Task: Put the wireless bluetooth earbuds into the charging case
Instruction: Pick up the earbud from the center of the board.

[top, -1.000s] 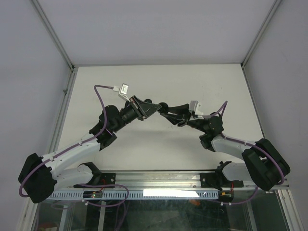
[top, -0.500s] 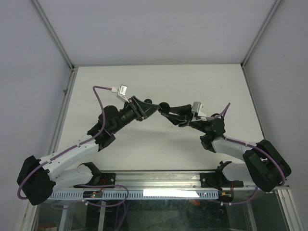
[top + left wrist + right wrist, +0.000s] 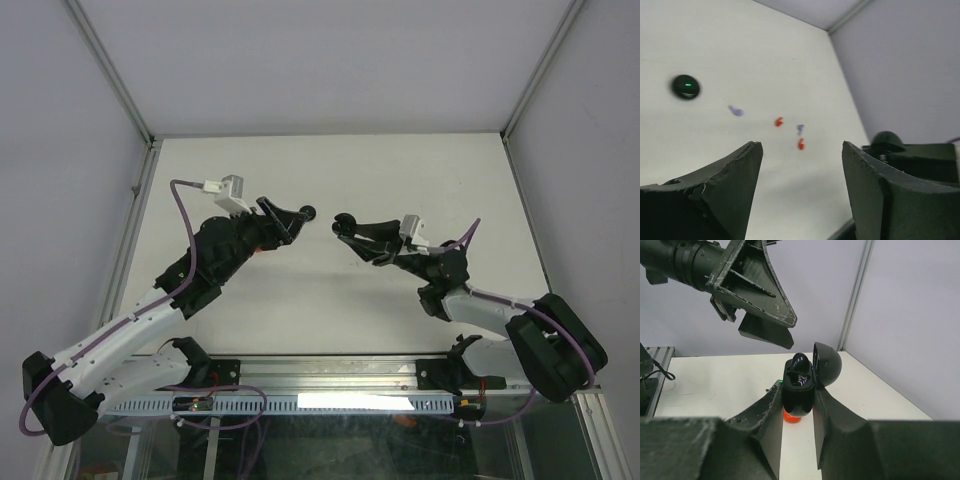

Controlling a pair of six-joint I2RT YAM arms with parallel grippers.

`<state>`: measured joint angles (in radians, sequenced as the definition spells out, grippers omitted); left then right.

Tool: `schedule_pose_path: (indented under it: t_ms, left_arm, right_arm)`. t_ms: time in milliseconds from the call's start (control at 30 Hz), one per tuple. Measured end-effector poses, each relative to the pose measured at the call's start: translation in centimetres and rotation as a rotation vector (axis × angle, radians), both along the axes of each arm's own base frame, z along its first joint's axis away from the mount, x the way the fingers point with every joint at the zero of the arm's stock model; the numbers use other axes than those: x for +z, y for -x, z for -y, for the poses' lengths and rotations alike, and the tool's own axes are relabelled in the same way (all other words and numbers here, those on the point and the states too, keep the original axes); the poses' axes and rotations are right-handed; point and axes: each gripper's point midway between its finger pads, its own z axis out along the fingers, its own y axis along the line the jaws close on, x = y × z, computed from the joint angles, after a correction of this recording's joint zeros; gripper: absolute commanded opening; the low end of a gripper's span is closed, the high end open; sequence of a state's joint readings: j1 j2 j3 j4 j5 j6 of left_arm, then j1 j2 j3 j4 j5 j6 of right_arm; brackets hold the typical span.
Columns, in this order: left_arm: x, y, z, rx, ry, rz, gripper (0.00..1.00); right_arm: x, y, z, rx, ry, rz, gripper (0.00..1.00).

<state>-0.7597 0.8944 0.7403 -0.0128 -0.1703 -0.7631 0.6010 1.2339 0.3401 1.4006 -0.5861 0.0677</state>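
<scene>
My right gripper is shut on a black round charging case, holding it upright above the table with its lid swung open. A black earbud sits in the case's upper slot. The left gripper is open and empty, up and to the left of the case. From above, the left gripper and right gripper face each other across a small gap. Two red earbuds and two lilac earbuds lie loose on the white table.
A second black round case with a green light lies shut on the table, left of the loose buds. Something round and orange-red rests on the table under the held case. Grey walls stand round the table.
The left gripper has opened and drawn back to the left, away from the held case it was right against. The right arm has barely moved.
</scene>
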Motion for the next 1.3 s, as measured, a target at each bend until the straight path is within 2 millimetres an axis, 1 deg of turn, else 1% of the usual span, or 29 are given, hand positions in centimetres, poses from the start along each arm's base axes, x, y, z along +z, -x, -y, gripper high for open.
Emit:
schedule_pose_path:
  t_ms: [67,100,200,333,400,500,567,600,667,800,900,1000,1100,1200,1300]
  left_arm:
    - [-0.7,-0.7,-1.3,0.068,-0.079,-0.011,0.69]
    - [-1.3,-1.0,-2.0,0.100,-0.126,-0.026,0.69]
    - [-4.0,-1.9,-3.7,0.179,-0.285,-0.093,0.69]
    - [-8.0,-3.3,-5.9,0.254,-0.491,-0.203,0.68]
    - [-10.2,-4.2,-8.1,0.297,-0.571,-0.272,0.67]
    - [-13.0,-5.5,-12.9,0.398,-0.657,-0.391,0.66]
    - [-14.5,-6.0,-15.9,0.452,-0.709,-0.459,0.66]
    - [-15.1,-6.1,-17.0,0.468,-0.733,-0.488,0.65]
    - [-16.4,-6.1,-18.4,0.470,-0.773,-0.539,0.64]
    - [-18.9,-6.6,-20.4,0.456,-0.837,-0.637,0.60]
    - [-20.5,-7.5,-21.8,0.455,-0.880,-0.704,0.53]
    - [-22.1,-8.3,-22.9,0.441,-0.901,-0.765,0.48]
    - [-23.5,-9.2,-23.5,0.418,-0.915,-0.818,0.43]
    - [-24.7,-10.3,-23.8,0.393,-0.937,-0.859,0.40]
    - [-25.7,-10.5,-23.6,0.359,-0.957,-0.887,0.38]
  right_arm:
    - [-0.3,-0.1,0.1,-0.011,0.009,0.000,0.00]
    - [-0.4,-0.1,0.2,-0.016,0.014,0.000,0.00]
    - [-0.6,-0.2,0.4,-0.034,0.024,0.002,0.00]
    - [-1.0,-0.2,0.6,-0.050,0.038,0.004,0.00]
    - [-1.2,-0.3,0.7,-0.056,0.043,0.004,0.00]
    - [-1.5,-0.3,0.8,-0.064,0.050,0.001,0.00]
    - [-1.6,-0.4,0.9,-0.070,0.053,0.002,0.00]
    - [-1.6,-0.4,0.9,-0.072,0.053,0.004,0.00]
    - [-1.6,-0.4,0.9,-0.074,0.053,0.005,0.00]
    - [-1.6,-0.5,0.9,-0.079,0.052,0.005,0.00]
    - [-1.6,-0.5,1.0,-0.081,0.052,0.007,0.00]
    - [-1.8,-0.4,1.0,-0.082,0.054,0.004,0.00]
    - [-2.0,-0.4,1.0,-0.082,0.057,-0.001,0.00]
    - [-2.0,-0.4,1.1,-0.082,0.057,0.000,0.00]
    - [-2.0,-0.4,1.1,-0.085,0.056,-0.001,0.00]
